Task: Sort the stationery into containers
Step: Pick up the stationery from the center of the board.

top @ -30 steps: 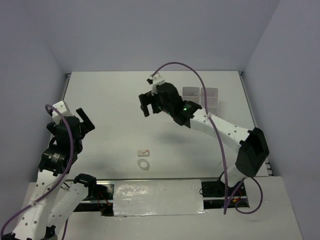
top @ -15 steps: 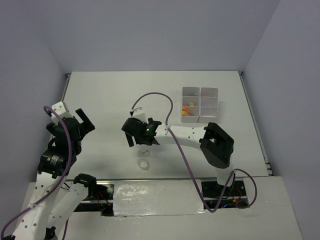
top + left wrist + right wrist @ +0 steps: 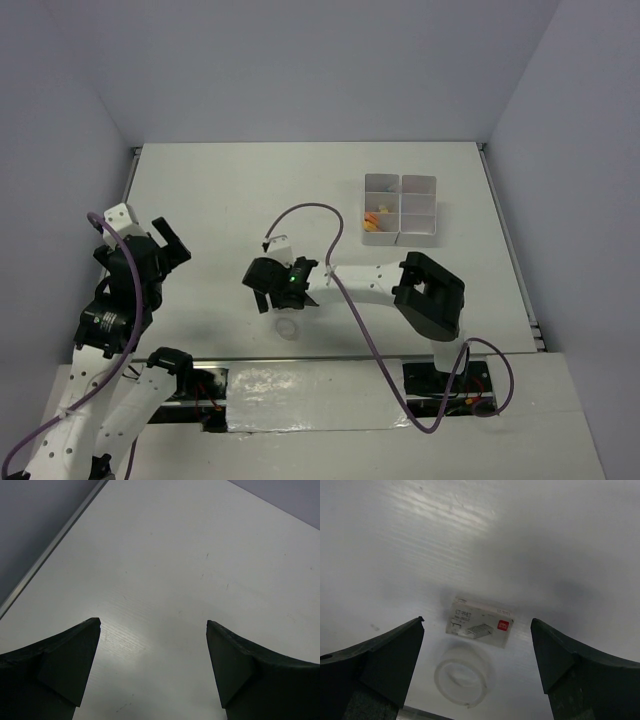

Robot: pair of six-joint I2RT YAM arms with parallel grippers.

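Observation:
A small white staple box (image 3: 479, 622) with a red logo lies flat on the table, and a clear ring (image 3: 461, 675) lies just in front of it. My right gripper (image 3: 477, 620) hangs open right above them, one finger on each side of the box and touching neither. From above, the right gripper (image 3: 268, 297) hides the box, and only the clear ring (image 3: 287, 328) shows. The white containers (image 3: 400, 210) stand at the back right, with orange and yellow stationery (image 3: 373, 218) in one compartment. My left gripper (image 3: 165, 240) is open over bare table at the left, shown empty in its own view (image 3: 153, 622).
The table's left rim (image 3: 55, 542) runs diagonally close to the left gripper. The right arm's elbow (image 3: 430, 295) is raised high at the front right. A foil-covered strip (image 3: 315, 395) lines the near edge between the arm bases.
The right arm has swung from the back centre, beside the containers, down and forward to hover over the staple box and ring. The left arm has not moved.

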